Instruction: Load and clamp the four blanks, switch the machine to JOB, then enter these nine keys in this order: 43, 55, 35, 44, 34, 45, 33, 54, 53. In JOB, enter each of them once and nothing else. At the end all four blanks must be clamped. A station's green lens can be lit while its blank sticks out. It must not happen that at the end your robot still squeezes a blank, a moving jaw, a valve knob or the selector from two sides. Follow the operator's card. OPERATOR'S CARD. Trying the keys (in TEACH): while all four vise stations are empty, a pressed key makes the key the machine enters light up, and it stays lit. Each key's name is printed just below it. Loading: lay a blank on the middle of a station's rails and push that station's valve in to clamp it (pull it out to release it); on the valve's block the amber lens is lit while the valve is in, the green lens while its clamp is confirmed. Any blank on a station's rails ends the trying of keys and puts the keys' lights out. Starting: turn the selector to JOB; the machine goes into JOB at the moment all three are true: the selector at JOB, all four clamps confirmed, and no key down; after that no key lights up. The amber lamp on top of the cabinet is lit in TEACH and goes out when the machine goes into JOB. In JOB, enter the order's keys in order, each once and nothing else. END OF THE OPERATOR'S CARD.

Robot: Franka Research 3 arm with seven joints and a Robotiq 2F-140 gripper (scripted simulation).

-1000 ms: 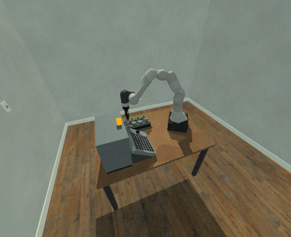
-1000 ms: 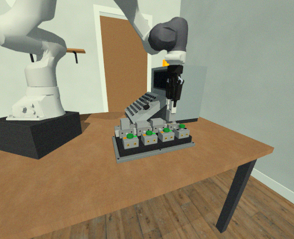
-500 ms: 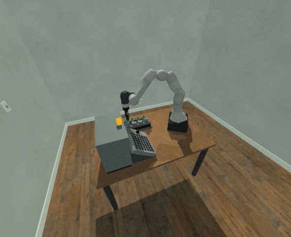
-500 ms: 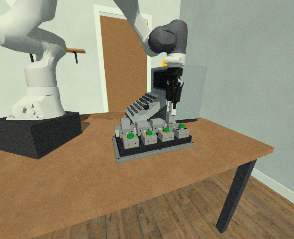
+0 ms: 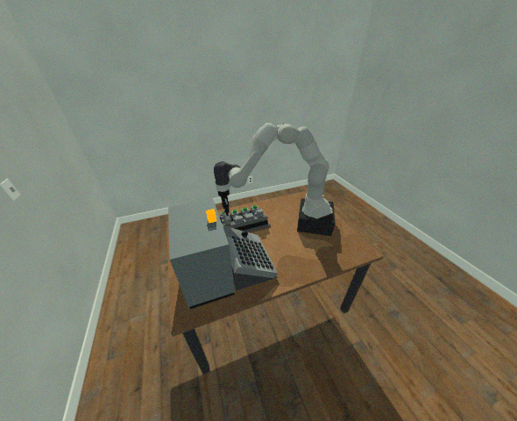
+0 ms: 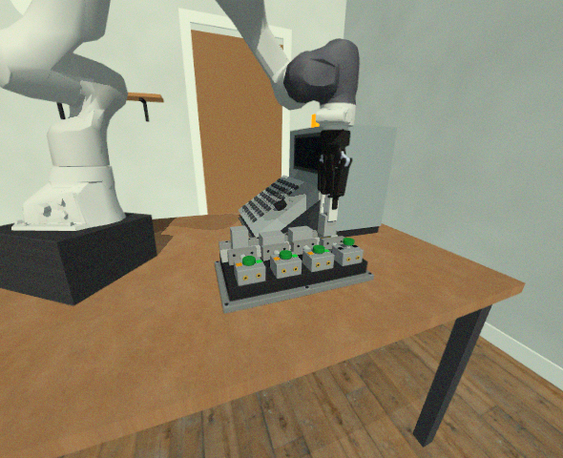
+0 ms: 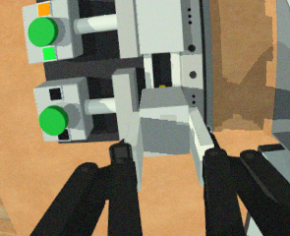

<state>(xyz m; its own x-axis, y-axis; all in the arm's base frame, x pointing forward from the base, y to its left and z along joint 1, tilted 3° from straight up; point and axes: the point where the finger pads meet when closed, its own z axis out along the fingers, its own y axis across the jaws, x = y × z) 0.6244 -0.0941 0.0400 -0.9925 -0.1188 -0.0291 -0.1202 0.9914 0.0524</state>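
Observation:
My gripper (image 5: 226, 212) (image 6: 327, 212) (image 7: 164, 125) is shut on a grey blank (image 6: 326, 227) (image 7: 164, 134), low over the rails of the end station nearest the cabinet. Whether the blank touches the rails I cannot tell. That station's valve (image 6: 348, 241) (image 7: 53, 120) has both lenses dark. The neighbouring valve (image 6: 318, 249) (image 7: 42, 31) has amber and green lit, with a blank (image 6: 302, 233) (image 7: 160, 25) in its station. Two further blanks (image 6: 272, 238) (image 6: 239, 237) sit in the other stations; the farthest stands taller and narrower. Their valves (image 6: 285, 255) (image 6: 248, 260) show amber and green.
The cabinet (image 5: 197, 235) (image 6: 365, 177) stands beside the stations, its amber lamp (image 5: 210, 215) (image 6: 314, 120) lit. The sloped keypad (image 5: 251, 253) (image 6: 268, 200) shows no lit key that I can make out. The black selector knob (image 5: 244, 234) (image 6: 280, 203) sits at the keypad's station-side end; its setting is unreadable.

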